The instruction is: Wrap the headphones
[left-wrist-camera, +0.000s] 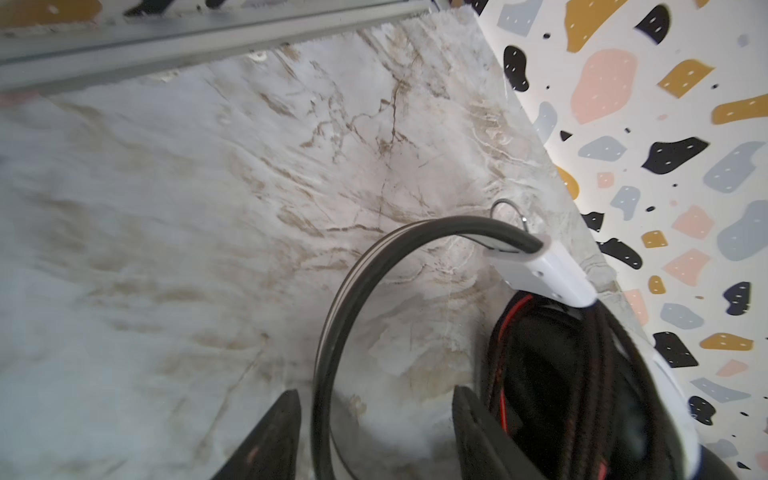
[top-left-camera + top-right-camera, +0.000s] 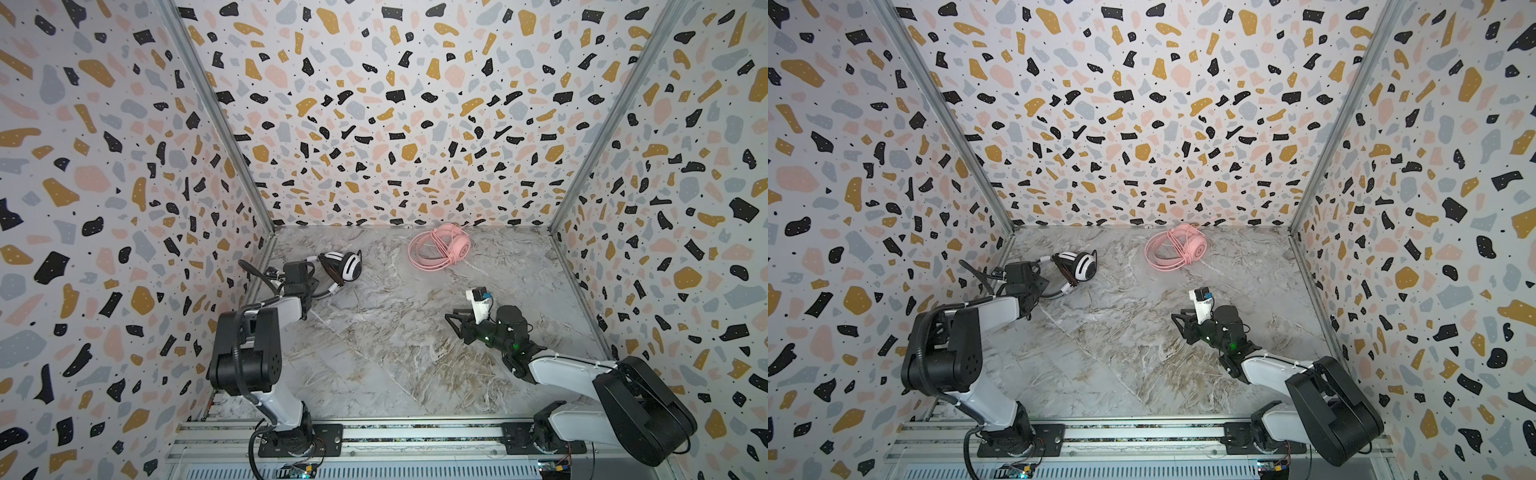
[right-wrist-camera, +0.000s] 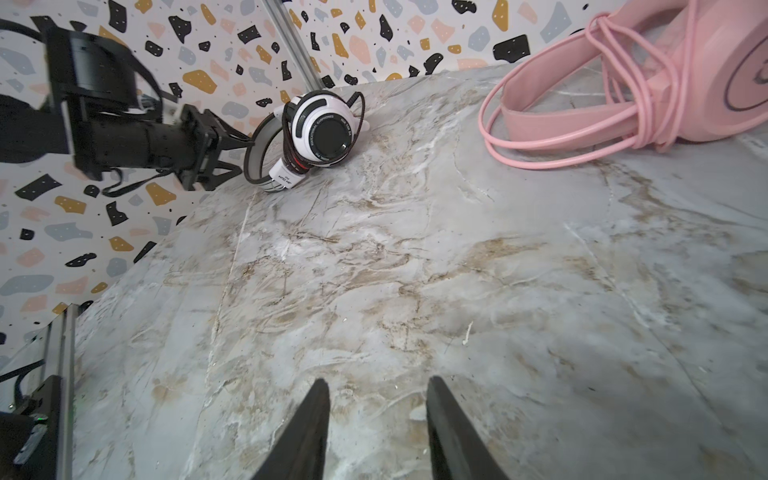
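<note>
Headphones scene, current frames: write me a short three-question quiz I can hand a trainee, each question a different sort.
1. True or false: the pink headset has its cable wound around it.
2. What sits between the left jaws? A) the headband of the white headset B) a pink cable C) nothing
3. Fill in: the right jaws stand apart and hold ____.

Key: 1 true; 2 A; 3 nothing.
</note>
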{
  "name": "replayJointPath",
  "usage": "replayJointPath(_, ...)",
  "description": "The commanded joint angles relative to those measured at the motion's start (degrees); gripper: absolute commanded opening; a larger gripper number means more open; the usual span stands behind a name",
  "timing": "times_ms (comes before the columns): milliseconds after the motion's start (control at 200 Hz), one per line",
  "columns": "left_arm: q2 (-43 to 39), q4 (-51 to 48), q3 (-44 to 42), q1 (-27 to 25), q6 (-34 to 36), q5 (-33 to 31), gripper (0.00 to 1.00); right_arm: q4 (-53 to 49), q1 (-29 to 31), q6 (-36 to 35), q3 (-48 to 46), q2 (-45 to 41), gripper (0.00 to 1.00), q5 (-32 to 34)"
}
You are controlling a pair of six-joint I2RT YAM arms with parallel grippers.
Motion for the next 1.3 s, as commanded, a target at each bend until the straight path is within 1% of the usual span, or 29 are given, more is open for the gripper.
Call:
replayJointPath(0,-7.4,1.6,-3.7,0.2,4.1,-4.0,0.59,-0.2,-0.3,0.0,-0.9,-3.6,0.41,5.8)
replayJointPath(95,-14.2,1.6,-7.9,0.2,7.6,-7.7,0.58,-3.6,-1.8,2.0,-0.7,-6.1,0.4,10.4)
replayJointPath(190,-20.8,3.5,-12.7,0.2,11.2,-11.9,0.58,-8.3,-3.7,4.5,-0.3,-10.1,0.41,16.5)
replayJointPath(275,-26.3,7.1,-17.2,0.2,15.1,-14.0,0.58,-12.0,-5.4,7.2,-0.9,-15.3,0.42,26.1)
replayJointPath(325,-29.5,9.6,-19.7,0.2,18.7,-15.1,0.57,-9.3,-6.4,8.5,-3.6,-19.2,0.45,31.0)
replayJointPath(350,-31.2,10.8,-21.0,0.1,20.5,-15.4,0.57,-7.0,-6.6,8.5,-5.7,-21.2,0.49,33.3)
replayJointPath(370,-32.5,11.6,-22.0,0.2,22.0,-16.0,0.57,-5.7,-6.8,8.6,-7.0,-22.7,0.54,35.5)
replayJointPath(385,-33.4,12.3,-22.9,0.2,23.0,-16.5,0.57,-5.3,-6.8,8.9,-7.7,-24.2,0.56,37.5)
replayJointPath(471,-38.0,16.2,-27.1,0.2,27.6,-19.5,0.56,-5.1,-7.6,8.5,-9.4,-29.2,0.6,47.8)
replayJointPath(551,-40.9,20.7,-31.1,0.2,30.0,-20.8,0.56,-4.5,-9.1,4.2,-9.7,-31.1,0.63,55.7)
replayJointPath(606,-41.9,25.1,-33.7,0.2,30.9,-19.6,0.55,-3.2,-10.3,3.7,-10.6,-31.1,0.66,62.3)
replayJointPath(646,-41.9,28.9,-35.8,0.2,31.6,-18.0,0.56,-0.9,-11.7,2.5,-11.6,-30.6,0.67,64.5)
replayJointPath(686,-41.2,33.5,-38.0,0.1,32.9,-16.1,0.56,2.1,-13.5,1.1,-13.3,-29.6,0.69,64.1)
replayJointPath(776,-38.7,42.7,-41.5,0.2,34.6,-13.1,0.57,10.0,-18.3,-1.6,-16.8,-24.6,0.73,57.9)
replayJointPath(861,-35.7,46.2,-41.7,0.2,37.5,-9.8,0.59,16.4,-21.2,-2.4,-18.3,-17.7,0.75,54.5)
replayJointPath(901,-34.2,46.5,-41.0,0.1,39.4,-8.5,0.61,19.9,-21.4,-3.4,-18.3,-13.5,0.75,55.0)
replayJointPath(961,-32.0,46.8,-40.3,0.2,40.8,-7.9,0.62,26.3,-21.4,-4.9,-18.1,-8.0,0.76,56.7)
replayJointPath(1001,-30.5,48.1,-40.4,0.2,41.4,-7.6,0.62,29.5,-21.4,-8.1,-17.7,-5.9,0.76,54.3)
replayJointPath(1066,-28.5,50.4,-40.5,0.1,41.4,-5.8,0.62,32.2,-21.6,-11.8,-16.9,-3.2,0.77,47.7)
replayJointPath(1076,-28.3,50.8,-40.5,0.2,41.4,-5.4,0.62,34.0,-21.6,-12.3,-16.9,-2.7,0.77,47.1)
replayJointPath(1156,-26.5,53.8,-40.8,0.2,41.1,-3.4,0.62,42.3,-21.8,-14.9,-16.7,4.9,0.77,43.1)
replayJointPath(1191,-25.6,54.3,-40.7,0.2,41.6,-2.7,0.62,46.6,-21.6,-17.2,-16.6,7.7,0.77,42.1)
replayJointPath(1216,-24.7,54.3,-40.4,0.2,41.7,-2.1,0.62,46.7,-21.3,-18.1,-16.5,7.9,0.77,39.7)
replayJointPath(1257,-22.6,55.0,-40.0,0.2,41.9,-1.6,0.62,42.8,-21.4,-18.7,-15.3,7.3,0.77,35.6)
replayJointPath(1282,-21.0,55.6,-39.7,0.1,41.8,-0.8,0.62,40.8,-21.5,-19.2,-14.1,7.7,0.81,33.6)
replayJointPath(1297,-20.0,56.4,-39.7,0.1,42.2,-0.5,0.62,39.5,-21.6,-19.3,-13.5,8.2,0.81,32.7)
